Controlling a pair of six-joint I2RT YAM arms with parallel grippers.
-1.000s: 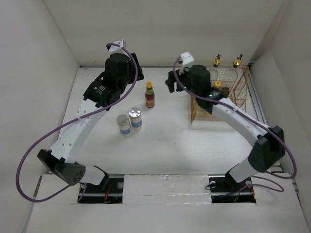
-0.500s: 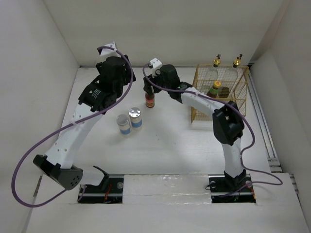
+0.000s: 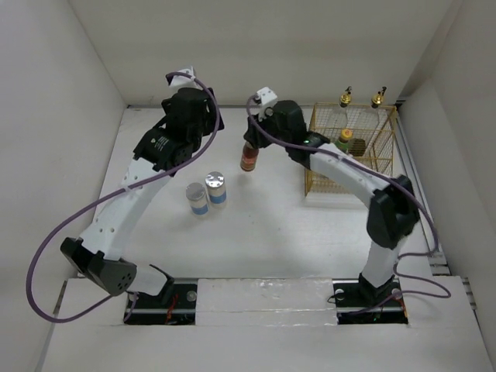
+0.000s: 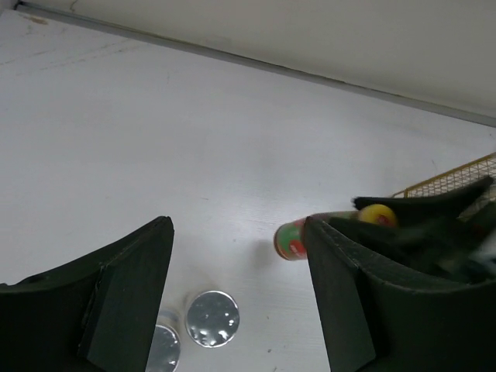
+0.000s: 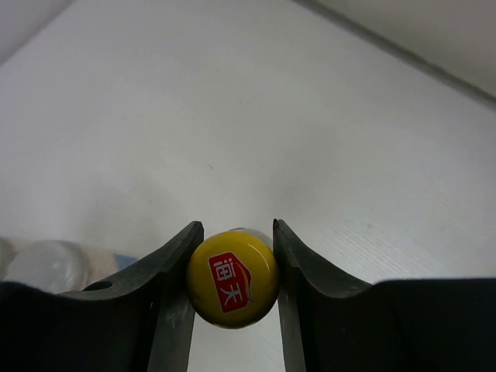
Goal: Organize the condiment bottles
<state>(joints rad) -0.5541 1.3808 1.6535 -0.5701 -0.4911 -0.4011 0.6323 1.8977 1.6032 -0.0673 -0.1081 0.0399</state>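
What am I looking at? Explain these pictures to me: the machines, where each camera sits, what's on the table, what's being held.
These are two robot arms bolted at a table's near edge, each ending in a two-finger gripper. The wide picture looks down from above and behind them; the other two come from cameras on the wrists. On the white table stand two silver-lidded jars and a wire basket with one sauce bottle inside; two tall glass bottles stand at its far side. The right gripper is clamped on the yellow cap of a second sauce bottle. The left gripper is open and empty.
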